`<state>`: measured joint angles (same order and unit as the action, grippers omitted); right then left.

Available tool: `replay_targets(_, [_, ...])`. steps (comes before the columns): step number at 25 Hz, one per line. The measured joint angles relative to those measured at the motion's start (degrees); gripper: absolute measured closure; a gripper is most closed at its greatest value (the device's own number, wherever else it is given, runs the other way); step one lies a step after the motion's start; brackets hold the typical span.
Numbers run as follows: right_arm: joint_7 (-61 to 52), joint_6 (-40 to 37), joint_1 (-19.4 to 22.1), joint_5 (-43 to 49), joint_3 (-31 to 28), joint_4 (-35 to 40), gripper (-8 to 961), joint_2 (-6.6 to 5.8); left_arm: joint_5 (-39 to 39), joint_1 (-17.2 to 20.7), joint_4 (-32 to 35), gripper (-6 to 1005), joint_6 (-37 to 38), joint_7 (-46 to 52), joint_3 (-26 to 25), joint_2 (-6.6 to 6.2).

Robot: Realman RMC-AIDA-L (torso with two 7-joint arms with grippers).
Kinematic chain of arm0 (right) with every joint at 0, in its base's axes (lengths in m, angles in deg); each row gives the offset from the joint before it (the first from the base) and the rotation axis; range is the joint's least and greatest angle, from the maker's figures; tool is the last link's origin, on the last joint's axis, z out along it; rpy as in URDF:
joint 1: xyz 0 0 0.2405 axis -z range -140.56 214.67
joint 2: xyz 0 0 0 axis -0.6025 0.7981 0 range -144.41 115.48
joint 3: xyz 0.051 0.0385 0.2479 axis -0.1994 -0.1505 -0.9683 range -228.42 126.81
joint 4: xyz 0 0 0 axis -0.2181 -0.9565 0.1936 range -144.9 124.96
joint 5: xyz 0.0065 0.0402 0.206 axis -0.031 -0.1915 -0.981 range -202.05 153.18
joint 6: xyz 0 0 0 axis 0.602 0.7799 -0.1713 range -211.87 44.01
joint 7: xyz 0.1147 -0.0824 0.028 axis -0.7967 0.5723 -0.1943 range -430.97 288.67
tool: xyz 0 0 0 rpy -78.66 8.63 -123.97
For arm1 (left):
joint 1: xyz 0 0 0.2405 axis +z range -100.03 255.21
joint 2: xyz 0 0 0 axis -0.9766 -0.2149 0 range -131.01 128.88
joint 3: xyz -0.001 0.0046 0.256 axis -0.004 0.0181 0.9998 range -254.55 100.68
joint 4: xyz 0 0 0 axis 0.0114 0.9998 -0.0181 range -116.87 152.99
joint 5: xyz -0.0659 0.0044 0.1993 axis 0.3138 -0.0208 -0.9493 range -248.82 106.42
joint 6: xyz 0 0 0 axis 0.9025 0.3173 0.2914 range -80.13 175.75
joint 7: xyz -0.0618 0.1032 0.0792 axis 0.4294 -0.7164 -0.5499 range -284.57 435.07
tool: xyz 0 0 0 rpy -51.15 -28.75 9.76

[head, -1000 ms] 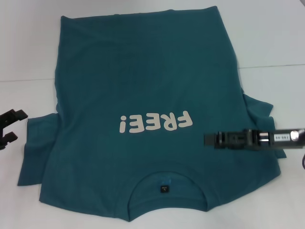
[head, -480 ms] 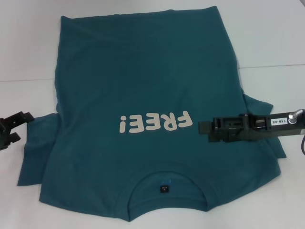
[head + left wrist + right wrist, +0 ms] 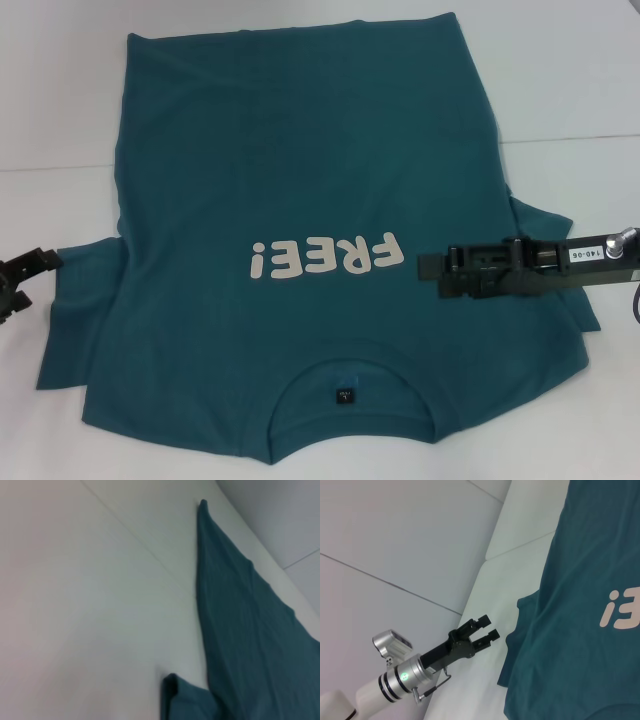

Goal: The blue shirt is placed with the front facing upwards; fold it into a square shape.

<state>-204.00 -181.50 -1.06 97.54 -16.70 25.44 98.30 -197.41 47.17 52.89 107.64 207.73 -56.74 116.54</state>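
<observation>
On table (image 3: 580, 90): blue shirt (image 3: 300, 180), spread flat, print up, collar at near edge.
Left pincer (image 3: 22, 275): parted, empty, just beside left sleeve.
Right pincer (image 3: 430, 272): over right chest, beside print; parted.

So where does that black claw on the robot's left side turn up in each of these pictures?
Head view: the left gripper sits at the left edge, open, beside the blue shirt sleeve.
Left wrist view: the claw is not in it; only shirt and white table.
Right wrist view: it shows lower left, open, pointing at the sleeve.
Shared landmark: that sleeve.
</observation>
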Motion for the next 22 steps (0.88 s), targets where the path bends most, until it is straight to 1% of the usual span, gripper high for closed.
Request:
replay_targets(8, [0.0,0.3,0.1,-0.1,-0.1,0.0,14,0.00,0.0,-0.2,-2.4,127,-2.7,-1.1,0.7,0.05])
replay_targets(22, [0.0,0.4,0.3,-0.2,-0.2,-0.1,15,-0.09,0.0,-0.5,-2.5,126,-2.8,-1.2,0.9,0.26])
